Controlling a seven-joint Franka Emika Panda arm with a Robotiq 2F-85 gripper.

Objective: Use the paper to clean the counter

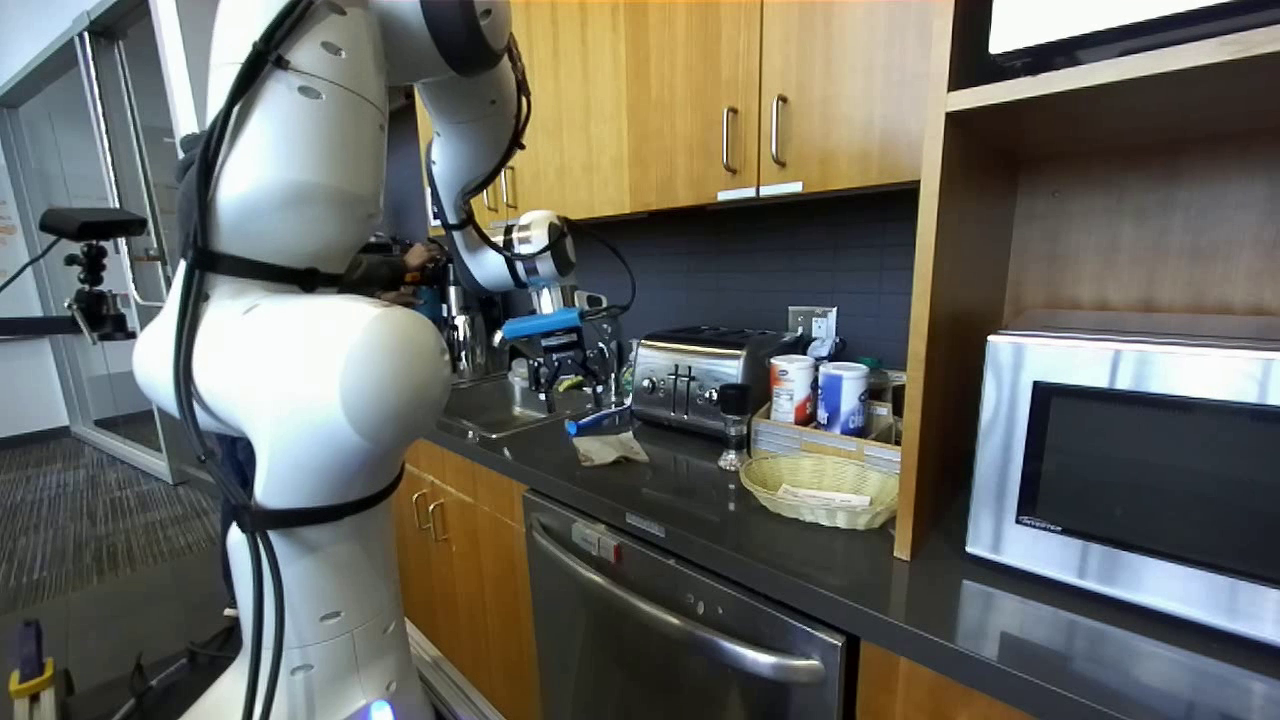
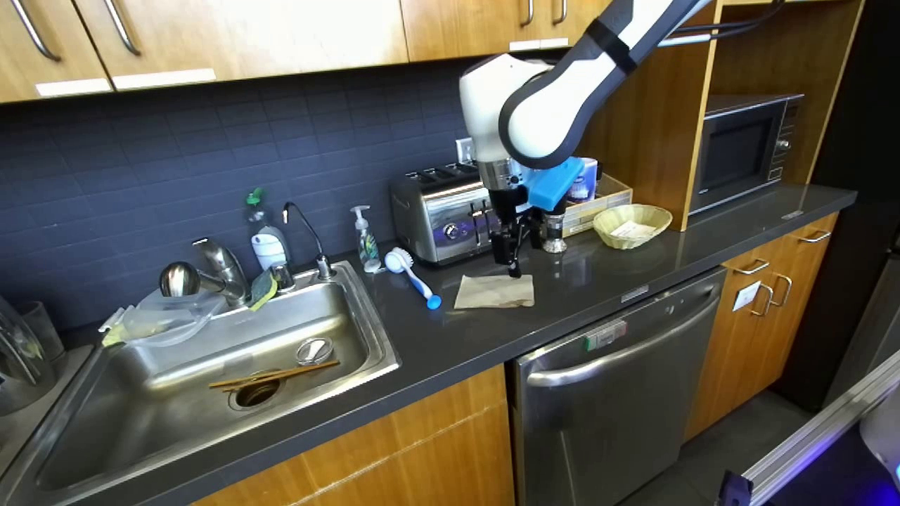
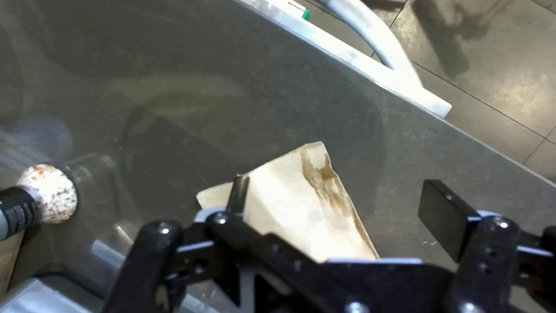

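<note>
Fingers (image 3: 443, 217): spread wide, a broad gap between them, above the counter (image 2: 450, 344).
Paper (image 3: 291, 204): on the counter, below the fingers and apart from them, showing through the gap; in the wrist view one finger overlaps it, while the other stands out beyond its edge.
Stain (image 3: 323, 178): brown, along the paper's edge, between the two fingers in that view.
Shaker (image 3: 47, 193): upright, outside the finger that overlaps the paper.
Toaster (image 2: 446, 225): behind the fingers in an exterior view, partly hidden.
Brush (image 2: 418, 282): toward the sink (image 2: 169, 400) from the fingers, near the paper.
Basket (image 2: 610, 236): well apart from the fingers, toward the microwave (image 2: 738, 151).
</note>
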